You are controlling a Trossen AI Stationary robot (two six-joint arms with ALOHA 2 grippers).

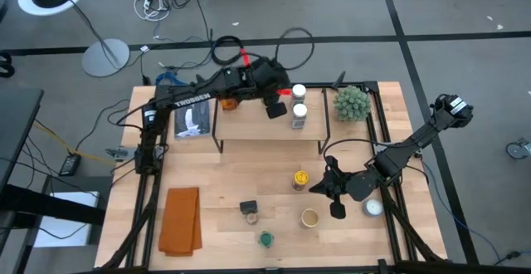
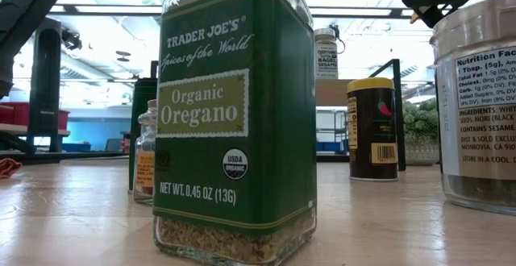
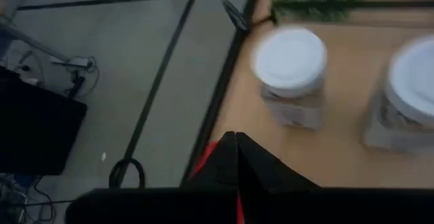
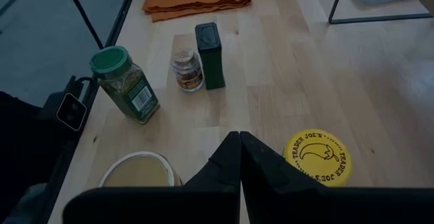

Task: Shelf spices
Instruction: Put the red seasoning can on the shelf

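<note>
The shelf (image 1: 270,126) stands at the table's far middle. On its right end stand two white-capped jars (image 1: 299,91) (image 1: 299,112), and an amber jar (image 1: 228,102) stands at its left. My left gripper (image 1: 280,108) (image 3: 236,146) hovers shut above the shelf, just left of the white-capped jars (image 3: 290,58) (image 3: 413,68). My right gripper (image 1: 318,189) (image 4: 239,146) waits shut over the table between a yellow-lidded jar (image 4: 317,156) and a tan-lidded jar (image 4: 137,171). A green-lidded jar (image 4: 125,81), a small jar (image 4: 188,70) and a dark green tin (image 4: 210,46) (image 2: 234,113) stand on the near table.
A spiky green plant ball (image 1: 351,102) sits right of the shelf. An orange cloth (image 1: 181,220) lies at the near left and a dark card (image 1: 192,123) left of the shelf. Another white-capped jar (image 1: 373,207) stands near the right edge.
</note>
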